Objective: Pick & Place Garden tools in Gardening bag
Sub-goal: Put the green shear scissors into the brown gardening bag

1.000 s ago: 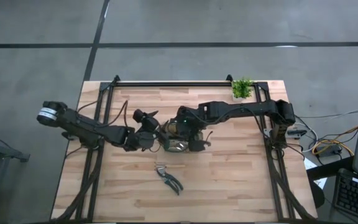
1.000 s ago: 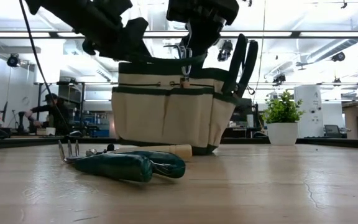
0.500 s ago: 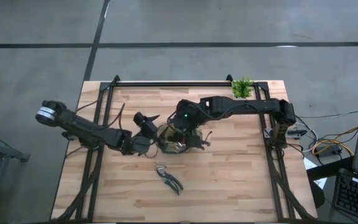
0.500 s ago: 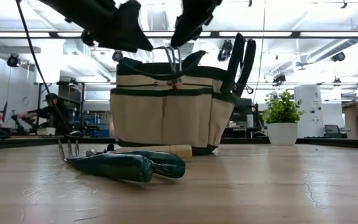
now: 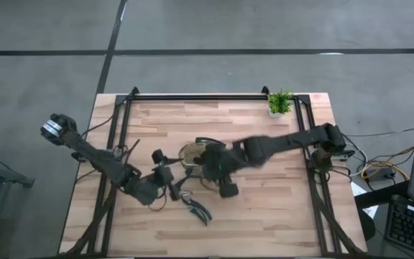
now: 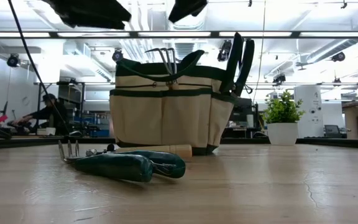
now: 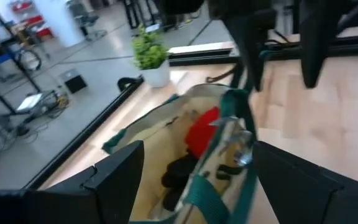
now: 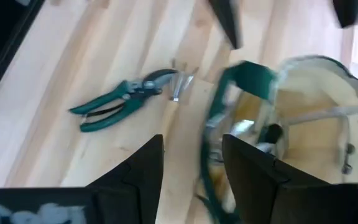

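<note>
The tan gardening bag (image 5: 195, 154) with green trim stands upright on the table's middle. A metal rake head (image 6: 163, 57) sticks up out of it, and a red glove-like item (image 7: 201, 130) lies inside. Grey-teal pruning shears (image 5: 196, 209) lie flat on the wood nearer the front edge. A small wooden-handled fork (image 6: 73, 150) lies beside them. My left gripper (image 7: 197, 152) hovers open at the bag's near left side. My right gripper (image 8: 191, 152) hangs open above the bag's near side, its fingers empty.
A small potted green plant (image 5: 279, 103) stands at the table's far right corner. Black frame rails (image 5: 113, 137) run along the table's left, right and far edges. Bare wood (image 5: 279, 216) lies at the near right. A person shows far off in the room (image 6: 48, 112).
My right gripper has let go of the rake, risen out of the bag and swung toward the near edge. The rake stays standing in the bag, prongs up. My left gripper has drawn back from the bag's left rim toward the near edge.
</note>
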{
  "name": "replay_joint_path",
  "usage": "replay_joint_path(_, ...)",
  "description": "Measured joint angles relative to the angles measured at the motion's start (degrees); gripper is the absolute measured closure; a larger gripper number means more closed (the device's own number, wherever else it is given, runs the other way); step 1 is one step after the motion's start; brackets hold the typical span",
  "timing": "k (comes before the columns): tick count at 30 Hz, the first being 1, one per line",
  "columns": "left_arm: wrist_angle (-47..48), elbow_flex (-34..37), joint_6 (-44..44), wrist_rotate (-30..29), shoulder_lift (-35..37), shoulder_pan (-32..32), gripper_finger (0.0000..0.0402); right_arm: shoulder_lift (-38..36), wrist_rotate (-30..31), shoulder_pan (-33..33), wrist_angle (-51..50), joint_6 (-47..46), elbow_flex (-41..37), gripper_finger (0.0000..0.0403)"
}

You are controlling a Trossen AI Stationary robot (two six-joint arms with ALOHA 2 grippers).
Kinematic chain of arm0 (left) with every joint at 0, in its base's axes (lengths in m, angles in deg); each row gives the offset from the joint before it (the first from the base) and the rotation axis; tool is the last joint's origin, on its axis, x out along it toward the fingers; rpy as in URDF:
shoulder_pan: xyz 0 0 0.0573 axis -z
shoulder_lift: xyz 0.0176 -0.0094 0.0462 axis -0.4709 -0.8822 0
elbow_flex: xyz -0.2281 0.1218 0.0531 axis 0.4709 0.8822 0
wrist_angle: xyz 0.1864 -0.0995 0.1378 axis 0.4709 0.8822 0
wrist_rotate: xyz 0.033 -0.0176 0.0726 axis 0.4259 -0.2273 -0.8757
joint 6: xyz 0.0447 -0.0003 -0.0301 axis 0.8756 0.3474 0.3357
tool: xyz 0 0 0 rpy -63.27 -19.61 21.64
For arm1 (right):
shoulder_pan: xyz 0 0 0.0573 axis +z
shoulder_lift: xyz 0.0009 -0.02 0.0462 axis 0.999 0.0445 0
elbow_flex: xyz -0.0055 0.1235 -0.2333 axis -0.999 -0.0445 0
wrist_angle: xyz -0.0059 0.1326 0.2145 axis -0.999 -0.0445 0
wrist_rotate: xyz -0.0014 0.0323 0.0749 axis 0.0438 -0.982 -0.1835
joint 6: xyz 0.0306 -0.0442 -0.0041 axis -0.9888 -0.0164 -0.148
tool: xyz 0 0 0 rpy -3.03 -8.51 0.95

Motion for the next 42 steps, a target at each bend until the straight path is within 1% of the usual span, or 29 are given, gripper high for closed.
replay_joint_path(2,0.1,0.0,1.8,0.6,0.0,1.9,0.0099,0.0,2.5,2.3,0.0,-0.9,0.0,0.0252)
replay_joint_path(3,0.2,0.2,3.4,3.2,0.0,2.7,0.0099,0.0,3.5,3.2,0.0,-1.9,0.0,0.0254)
replay_joint_path(5,-0.1,1.4,6.4,11.4,0.0,4.1,0.0099,0.0,4.0,4.8,0.0,-4.3,0.0,0.0257)
replay_joint_path(7,-2.8,2.8,6.6,20.4,-0.4,4.5,0.0099,0.0,4.2,6.4,0.1,-6.7,-0.2,0.0261)
replay_joint_path(8,-4.4,3.4,5.9,23.2,-0.6,4.4,0.0099,0.0,4.2,7.2,0.3,-7.6,-0.5,0.0262)
replay_joint_path(9,-5.3,3.9,4.9,24.7,-0.9,4.3,0.0099,0.0,4.0,7.9,0.6,-8.3,-0.9,0.0263)
replay_joint_path(11,-5.1,4.1,4.0,25.5,-2.3,4.3,0.0099,0.0,4.1,9.0,1.3,-9.2,-1.7,0.0266)
replay_joint_path(13,-5.3,4.1,2.5,26.8,-3.9,4.3,0.0101,0.0,5.4,9.7,1.7,-10.1,-2.4,0.0269)
replay_joint_path(15,-5.9,3.5,1.9,29.3,-5.7,4.3,0.0105,0.0,6.4,10.2,2.0,-10.9,-3.4,0.0272)
replay_joint_path(22,-6.8,-2.9,3.7,37.3,-15.0,4.3,0.0122,0.0,6.9,10.7,1.9,-14.2,-7.6,0.0283)
replay_joint_path(24,-6.4,-5.3,5.1,38.1,-17.7,4.3,0.0128,0.0,6.9,10.7,1.9,-15.0,-8.6,0.0286)
replay_joint_path(33,2.8,-14.5,7.9,39.0,-29.3,2.6,0.0149,0.0,6.8,10.7,2.1,-15.5,-9.9,0.029)
replay_joint_path(37,5.9,-18.4,8.1,40.2,-32.6,1.6,0.0157,0.0,6.9,10.6,2.1,-14.3,-9.9,0.0285)
replay_joint_path(42,8.2,-20.5,10.3,41.6,-35.0,1.4,0.0175,-0.1,6.9,10.3,2.1,-13.6,-9.9,0.0283)
